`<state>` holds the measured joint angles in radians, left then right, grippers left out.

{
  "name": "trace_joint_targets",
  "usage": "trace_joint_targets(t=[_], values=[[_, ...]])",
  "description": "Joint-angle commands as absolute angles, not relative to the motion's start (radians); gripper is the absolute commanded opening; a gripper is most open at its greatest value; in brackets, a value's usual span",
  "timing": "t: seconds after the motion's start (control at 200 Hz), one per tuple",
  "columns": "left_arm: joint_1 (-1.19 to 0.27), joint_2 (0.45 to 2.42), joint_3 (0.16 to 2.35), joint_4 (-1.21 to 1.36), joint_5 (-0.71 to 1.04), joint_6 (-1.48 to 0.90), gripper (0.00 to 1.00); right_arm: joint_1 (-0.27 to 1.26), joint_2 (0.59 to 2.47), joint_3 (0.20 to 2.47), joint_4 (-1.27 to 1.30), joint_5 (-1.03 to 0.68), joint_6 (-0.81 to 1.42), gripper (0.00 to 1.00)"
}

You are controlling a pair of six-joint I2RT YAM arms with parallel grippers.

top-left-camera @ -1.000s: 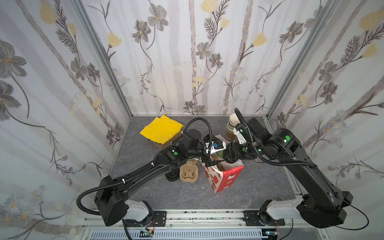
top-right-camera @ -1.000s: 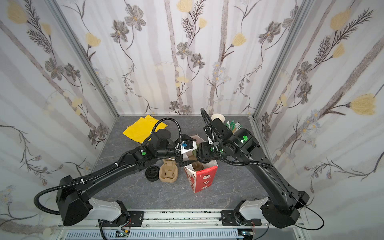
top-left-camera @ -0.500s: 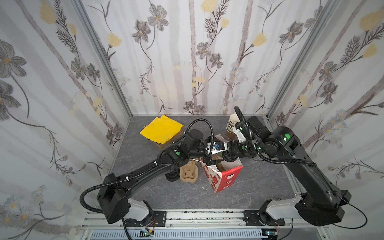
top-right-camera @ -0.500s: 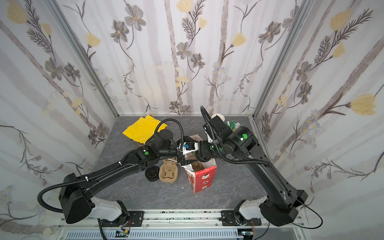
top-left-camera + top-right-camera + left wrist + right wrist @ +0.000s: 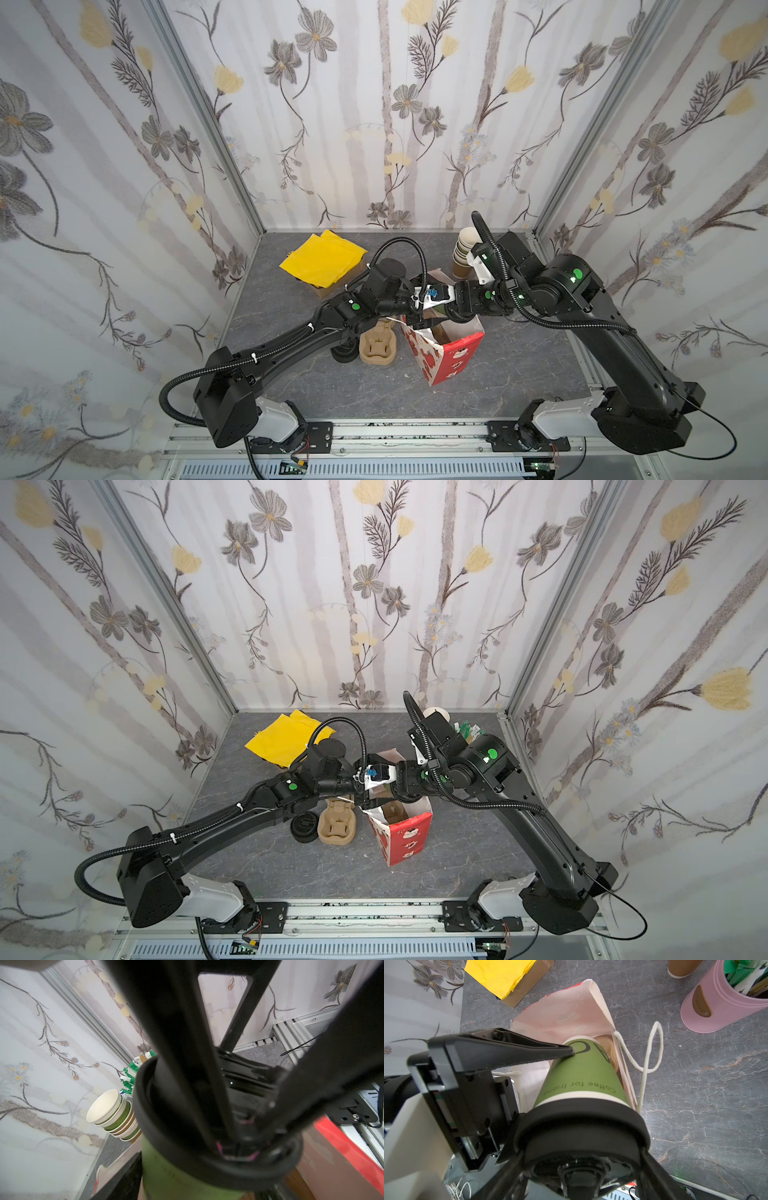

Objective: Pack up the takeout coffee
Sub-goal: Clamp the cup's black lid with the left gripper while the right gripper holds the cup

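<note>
The takeout coffee hangs in the mouth of the red paper bag, which stands on the desk a little right of centre. The right end effector grips it by the black lid, with a finger on each side of the rim. The cup's long axis runs straight on from that end effector: lid toward it, base away and down, inside the bag's rim and over a brown thing in the bag; I cannot tell whether the base touches it. The coming move is probably a lowering along that axis. The left end effector reaches in from the left, one fingertip on the green wall near the base. Its other finger is hidden, so I cannot tell whether it clamps.
</note>
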<state>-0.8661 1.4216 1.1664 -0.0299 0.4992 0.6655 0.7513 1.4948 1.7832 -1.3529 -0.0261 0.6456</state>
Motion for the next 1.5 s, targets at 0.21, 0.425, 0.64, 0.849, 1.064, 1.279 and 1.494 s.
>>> trace_joint_targets(t=[0.21, 0.425, 0.64, 0.849, 1.064, 1.279, 1.494], values=[[-0.865, 1.404, 1.157, 0.07, 0.526, 0.581, 0.71, 0.756, 1.466, 1.715, -1.198, -0.057, 0.656, 0.79], [-0.865, 1.387, 1.139, 0.086, 0.529, 0.548, 0.68, 0.762, 1.47, 1.713, -1.185, -0.033, 0.658, 0.81], [-0.865, 1.382, 1.134, 0.094, 0.538, 0.53, 0.67, 0.766, 1.475, 1.713, -1.181, -0.025, 0.658, 0.82], [-0.865, 1.379, 1.131, 0.101, 0.547, 0.511, 0.65, 0.77, 1.478, 1.715, -1.175, -0.011, 0.659, 0.82], [-0.864, 1.373, 1.127, 0.109, 0.557, 0.492, 0.63, 0.772, 1.479, 1.713, -1.155, -0.012, 0.661, 0.8], [-0.865, 1.366, 1.121, 0.115, 0.57, 0.479, 0.62, 0.774, 1.476, 1.71, -1.147, -0.011, 0.667, 0.76], [-0.864, 1.355, 1.117, 0.123, 0.574, 0.47, 0.63, 0.775, 1.471, 1.706, -1.15, -0.006, 0.67, 0.72]])
